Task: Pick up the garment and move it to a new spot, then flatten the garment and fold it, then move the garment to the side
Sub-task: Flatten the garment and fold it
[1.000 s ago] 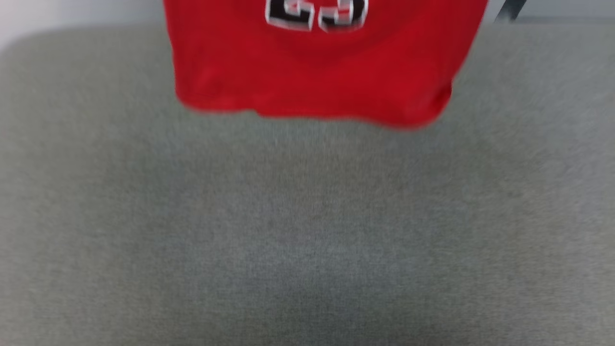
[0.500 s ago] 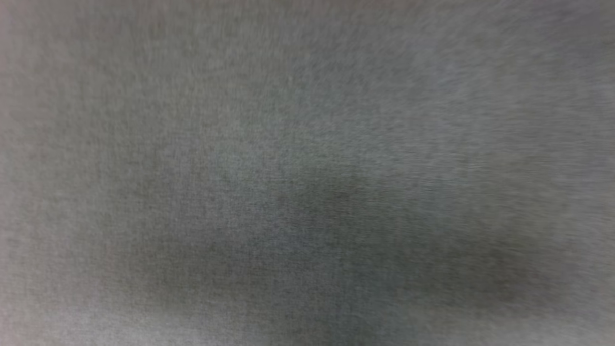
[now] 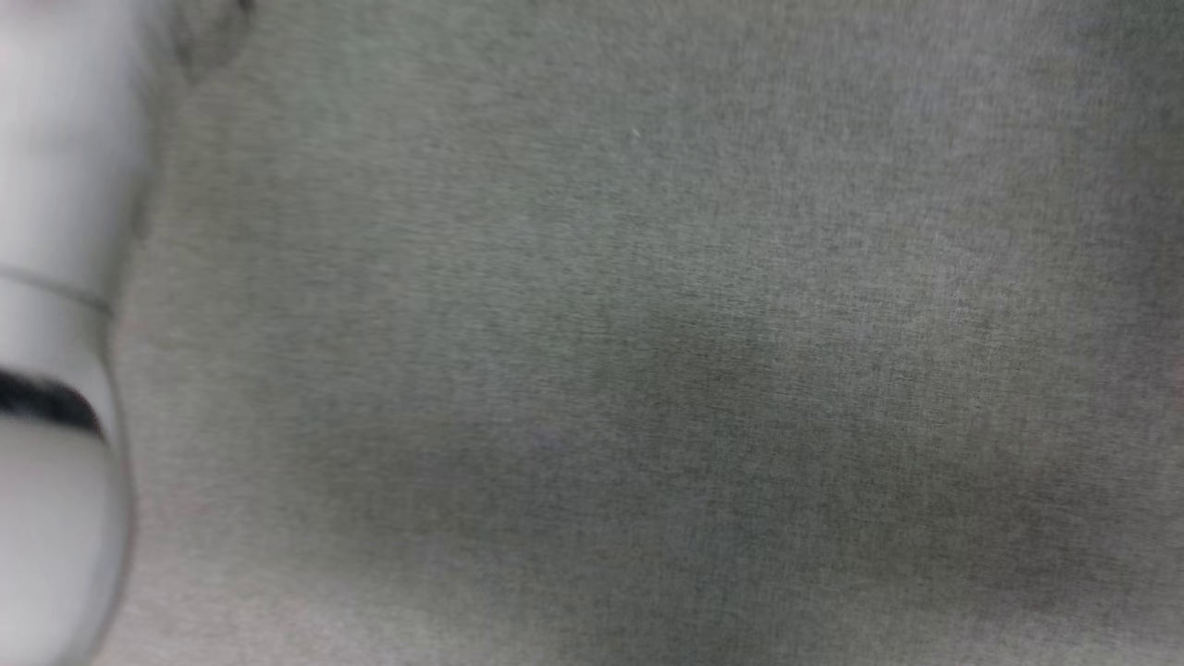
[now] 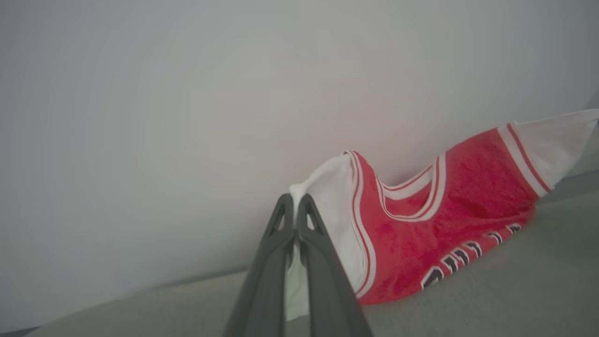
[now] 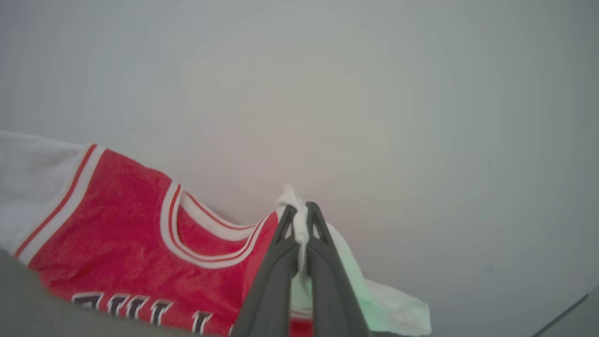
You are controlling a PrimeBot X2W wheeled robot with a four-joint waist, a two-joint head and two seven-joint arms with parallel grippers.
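Head view: the whole frame has shifted since a second ago, when the hem of the red jersey shirt with white sleeves and black lettering (image 4: pixel 444 206) hung at its top. We read this as the camera tipping and the shirt moving too. Now we see a blurred grey fabric worktop (image 3: pixel 647 370) and a pale forearm (image 3: pixel 55 324) at the left edge.
Left wrist view: the left tool (image 4: pixel 295 201) is pinched tight on one white sleeve, and the shirt stretches away before a pale wall (image 4: pixel 187 117).
Right wrist view: the right tool (image 5: pixel 299 210) is clamped on the other white sleeve.
Meaning: we judge the shirt is being carried spread out, ready to lay flat.
Hidden: the hem is out of frame and the lettering is cut off. We cannot tell whether the shirt touches the worktop.
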